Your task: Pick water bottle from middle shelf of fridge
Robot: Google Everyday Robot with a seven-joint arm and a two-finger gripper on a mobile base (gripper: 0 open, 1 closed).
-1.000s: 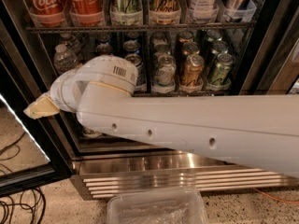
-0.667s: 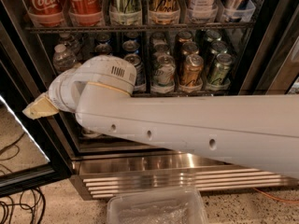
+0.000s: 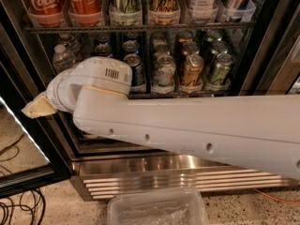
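Note:
The water bottle (image 3: 63,58), clear with a white cap, stands at the left end of the middle shelf (image 3: 187,94) in the fridge (image 3: 262,55), beside rows of blue, green and gold cans. My thick white arm crosses the view from the right, in front of the lower fridge. Its gripper (image 3: 40,108) sits at the arm's left end, below and slightly left of the bottle, outside the shelf. It holds nothing that I can see. The arm's wrist hides the shelf's front rail on the left.
Red Coca-Cola cans (image 3: 65,1) and tall cans fill the rack above. A stainless slatted grille (image 3: 164,179) forms the fridge base. A clear plastic bin (image 3: 157,210) lies on the floor in front. The open glass door (image 3: 21,135) and loose cables (image 3: 18,210) are at the left.

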